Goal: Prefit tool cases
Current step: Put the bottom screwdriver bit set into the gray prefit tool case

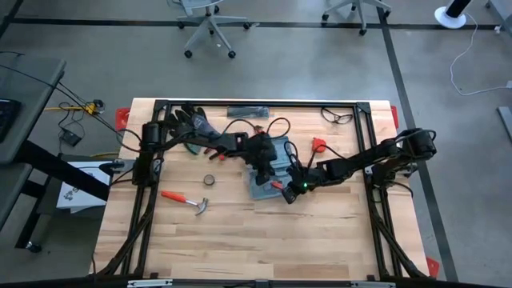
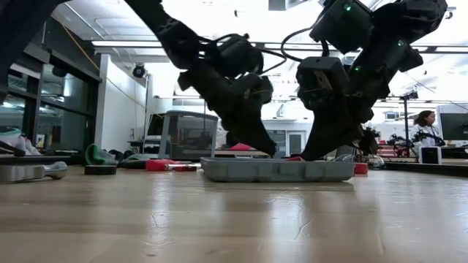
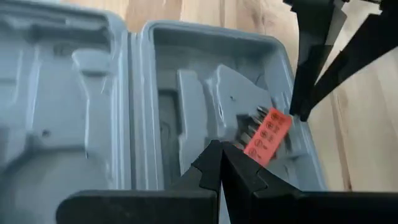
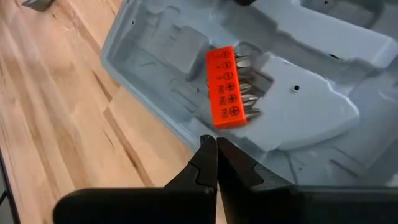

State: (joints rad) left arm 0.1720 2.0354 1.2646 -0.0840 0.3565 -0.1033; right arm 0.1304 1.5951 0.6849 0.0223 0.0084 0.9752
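The blue-grey tool case [image 1: 258,186] lies open and flat on the table, its moulded recesses facing up [image 3: 168,74] [image 4: 311,106]; in the low view it shows as a shallow tray [image 2: 270,170]. An orange bit holder [image 3: 267,134] [image 4: 225,87] lies tilted in one recess near the case's rim. My left gripper [image 3: 221,154] [image 1: 268,164] is shut and hangs over the inside of that half, beside the holder. My right gripper [image 4: 216,148] [image 1: 285,192] is shut and stands at the case's rim, just short of the holder. My left gripper comes from above with shut fingertips [image 3: 211,163] over a recess of the case; I cannot tell whether they touch the plastic. My right gripper slants down from the table's right, its shut fingertips [image 4: 205,155] at the case's rim wall [image 4: 186,134]; whether they touch cannot be told.
An orange-handled hammer [image 1: 184,198] and a tape roll [image 1: 209,180] lie left of the case. Dark gloves [image 1: 192,124], a black bar [image 1: 250,110], safety glasses [image 1: 338,118] and a red piece [image 1: 318,145] lie toward the far edge. A person [image 2: 424,124] is in the room behind.
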